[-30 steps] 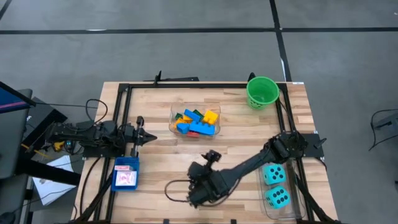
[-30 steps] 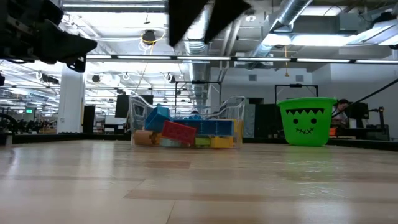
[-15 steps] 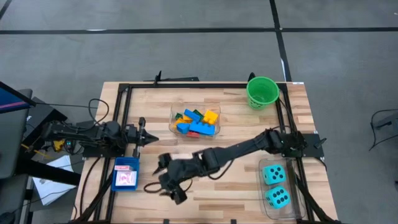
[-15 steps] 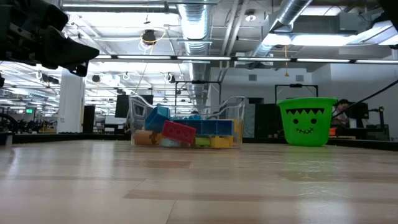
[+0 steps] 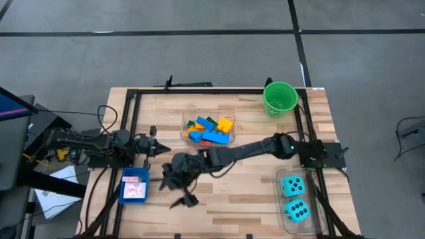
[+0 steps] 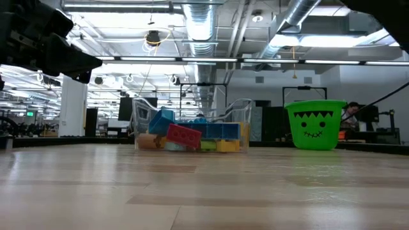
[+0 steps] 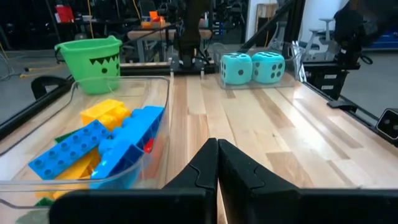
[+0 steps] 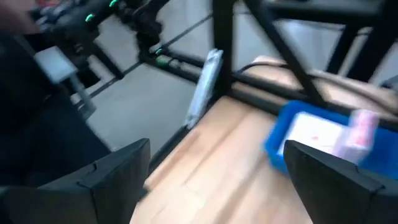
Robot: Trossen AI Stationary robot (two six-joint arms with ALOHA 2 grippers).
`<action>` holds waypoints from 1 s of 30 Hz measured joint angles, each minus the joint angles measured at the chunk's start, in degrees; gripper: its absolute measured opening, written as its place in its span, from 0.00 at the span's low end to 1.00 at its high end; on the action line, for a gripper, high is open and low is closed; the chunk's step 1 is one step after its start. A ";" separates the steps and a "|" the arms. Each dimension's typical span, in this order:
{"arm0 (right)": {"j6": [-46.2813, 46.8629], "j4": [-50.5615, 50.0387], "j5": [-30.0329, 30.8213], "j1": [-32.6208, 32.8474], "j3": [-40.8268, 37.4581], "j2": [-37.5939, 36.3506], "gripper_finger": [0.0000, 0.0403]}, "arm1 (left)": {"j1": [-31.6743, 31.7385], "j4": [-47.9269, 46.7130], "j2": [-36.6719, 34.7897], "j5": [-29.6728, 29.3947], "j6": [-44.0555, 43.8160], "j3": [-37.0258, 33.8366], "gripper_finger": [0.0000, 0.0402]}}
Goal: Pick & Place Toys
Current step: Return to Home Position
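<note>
Coloured plastic bricks (image 5: 209,129) lie heaped in a clear tub (image 5: 186,119) at the table's middle far side; they also show in the low view (image 6: 185,135) and the left wrist view (image 7: 99,146). Two teal dice (image 5: 293,186) sit in a clear tub at the near right. White-and-red cards (image 5: 135,190) lie in a blue tray (image 5: 135,176) at the near left. My right gripper (image 5: 170,186) hangs open above the table just right of that tray, and its wrist view shows the tray (image 8: 280,140) beyond its right finger. My left gripper (image 5: 158,149) is shut at the left, pointing past the brick tub.
A green bucket (image 5: 279,97) stands at the far right corner. A black frame (image 5: 133,133) runs along the table's left, far and right sides. Bare wood lies between the brick tub and the near edge. The right arm (image 5: 252,151) stretches across the table's middle.
My right gripper has swung from the near middle toward the table's left edge and a little up. It has turned from pointing down to pointing nearly level past the blue tray, and its fingers have stayed open. No toy has moved.
</note>
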 joint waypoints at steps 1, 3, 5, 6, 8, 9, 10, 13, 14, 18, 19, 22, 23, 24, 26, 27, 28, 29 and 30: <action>0.36 0.04 0.11 -0.39 0.02 -0.09 0.89 | 0.00 -0.08 0.07 0.02 0.00 0.00 0.01; 0.20 1.06 1.03 -1.06 -0.23 -0.62 0.89 | 0.00 -0.02 0.22 0.02 0.00 0.00 0.01; 0.19 2.86 1.76 -1.13 -2.01 -1.27 0.89 | 0.00 -0.03 0.39 0.01 0.00 0.00 0.01; 0.18 3.70 2.24 -1.04 -3.45 -1.64 0.89 | 0.00 -0.04 0.46 0.01 0.00 0.00 0.01; -0.05 8.38 3.77 -0.93 -7.42 -2.59 0.89 | 0.00 0.19 0.81 0.00 -0.01 0.00 0.01; -0.10 11.02 4.23 -0.93 -10.11 -3.77 0.89 | 0.00 0.13 0.84 0.00 0.00 0.00 0.01; -0.01 13.81 4.39 -0.88 -13.14 -5.27 0.89 | 0.00 0.28 1.11 0.00 0.00 0.00 0.01; 0.66 23.60 5.05 -0.73 -24.92 -11.31 0.89 | 0.00 0.58 1.49 0.01 -0.01 0.00 0.01; 0.65 26.80 5.29 -0.73 -29.60 -13.51 0.89 | 0.00 0.73 1.70 0.00 -0.01 0.00 0.01; 2.19 38.08 9.23 -0.60 -47.68 -21.64 0.89 | 0.00 0.75 1.86 0.00 0.00 0.00 0.01; 2.95 40.45 11.00 -0.61 -51.95 -23.96 0.89 | 0.00 0.75 1.88 -0.01 -0.01 0.00 0.01; 4.56 48.63 17.51 -0.62 -63.83 -29.72 0.89 | -0.02 0.75 1.88 0.00 -0.02 0.00 0.01; 4.87 51.24 19.77 -0.64 -67.58 -31.16 0.89 | 0.00 0.77 1.98 0.00 -0.01 0.00 0.01; 5.37 53.70 21.89 -0.65 -71.19 -32.34 0.89 | 0.00 0.76 2.02 0.00 0.00 0.00 0.01; 6.51 59.20 25.66 -0.75 -77.64 -34.10 0.89 | 0.00 0.79 2.02 0.00 -0.01 0.00 0.01; 7.17 61.91 27.34 -0.89 -80.73 -35.19 0.89 | 0.00 0.86 2.01 0.00 0.00 0.00 0.01; 7.61 64.62 28.70 -1.06 -83.41 -36.23 0.89 | 0.00 0.82 2.03 0.00 -0.02 0.00 0.01; 7.26 66.99 30.11 -1.39 -86.06 -37.22 0.89 | 0.00 0.82 2.01 0.00 0.00 0.00 0.01; 5.95 68.91 31.64 -1.83 -88.75 -38.24 0.89 | 0.00 0.84 1.99 -0.01 0.00 0.00 0.01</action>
